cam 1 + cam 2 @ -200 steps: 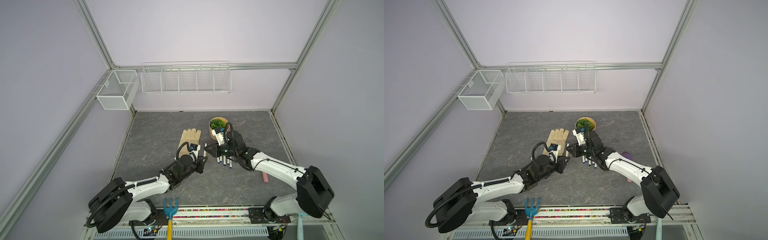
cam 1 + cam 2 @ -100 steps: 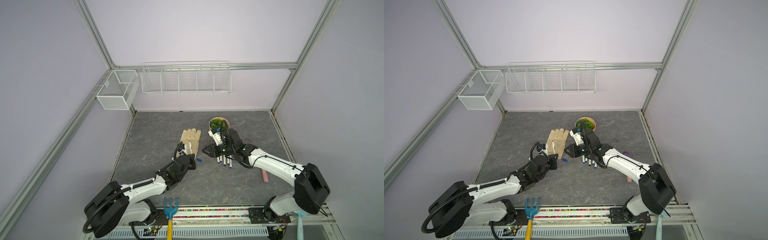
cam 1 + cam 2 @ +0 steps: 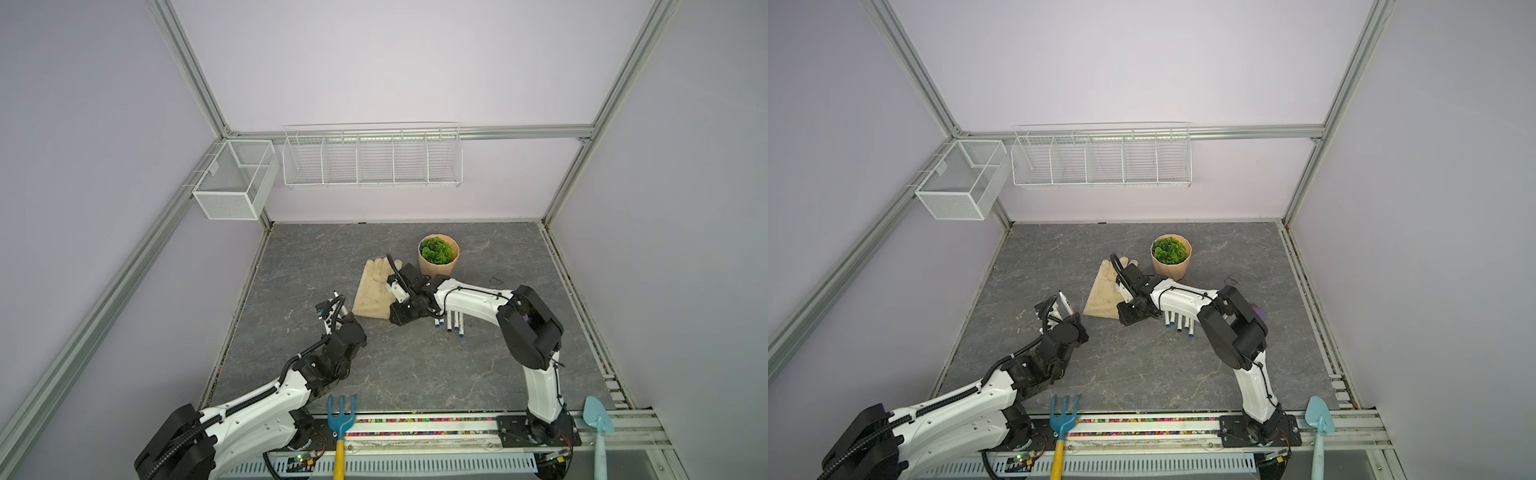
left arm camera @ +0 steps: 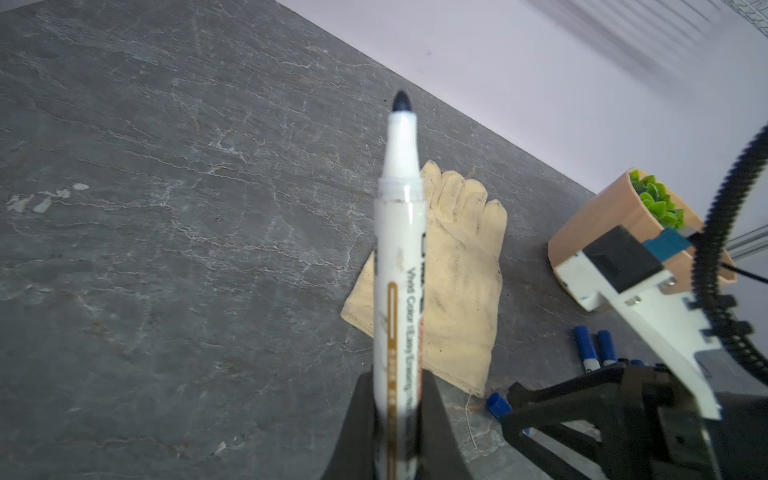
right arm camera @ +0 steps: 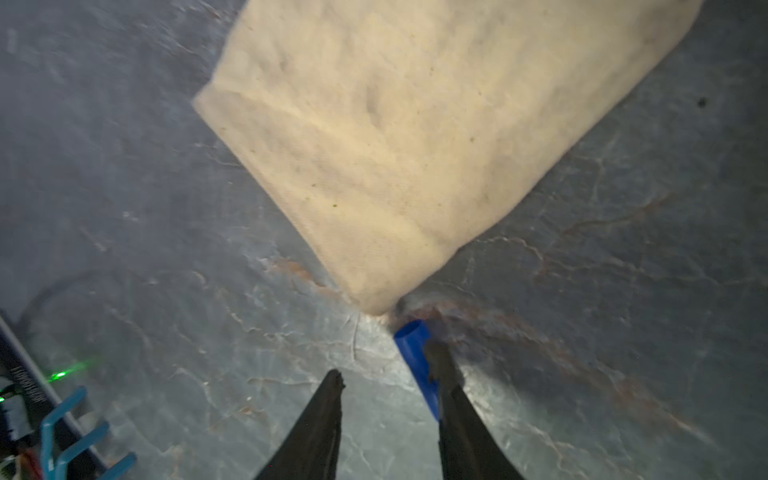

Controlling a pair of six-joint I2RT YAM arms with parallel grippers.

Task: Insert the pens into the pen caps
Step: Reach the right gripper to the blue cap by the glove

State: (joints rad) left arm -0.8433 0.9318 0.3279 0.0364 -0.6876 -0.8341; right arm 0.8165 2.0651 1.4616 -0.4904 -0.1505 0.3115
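Pulled back from the glove (image 3: 374, 291), the left hand (image 4: 395, 386) clamps a pen (image 4: 399, 249); the right hand (image 5: 384, 370), released, straddles a blue cap (image 5: 415, 363) off-centre, so closing could flick it away.

A dark grey, marble-patterned tabletop (image 3: 415, 374) is recorded. A beige fabric glove (image 3: 372, 293) is laid flat on it. A terracotta pot of green succulent (image 3: 446, 268) is stood just right of the glove's fingertips. A row of white marker pens (image 3: 452, 322) with blue ends is laid right of the glove's cuff. A short blue plastic cap (image 5: 415, 357) is found just beside the cuff corner.
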